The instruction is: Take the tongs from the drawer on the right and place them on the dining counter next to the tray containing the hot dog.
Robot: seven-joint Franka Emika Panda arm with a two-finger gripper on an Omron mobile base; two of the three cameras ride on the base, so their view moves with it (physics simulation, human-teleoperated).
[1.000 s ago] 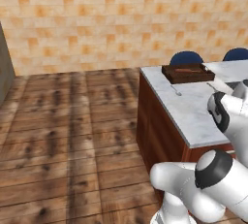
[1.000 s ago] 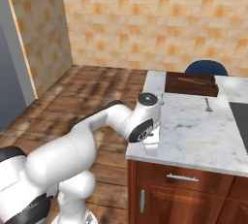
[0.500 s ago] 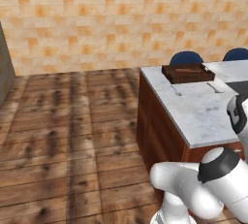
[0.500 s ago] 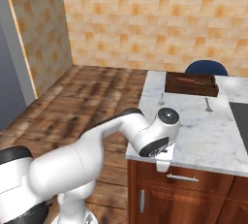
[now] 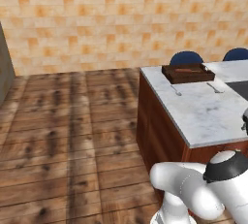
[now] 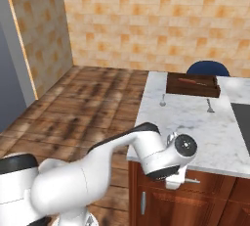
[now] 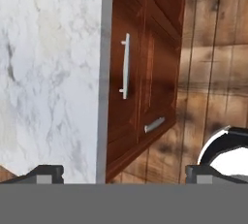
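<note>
Below spread claw [image 7: 121, 172], drawer [image 7: 127, 80] shut, handle [image 7: 125, 66] well apart.

Glossy white rounded arm segments, fat and smooth, with dark grey-black joint rings and a round dark cap; the claw [image 7: 123, 173] ends in two small dark tips.
</note>
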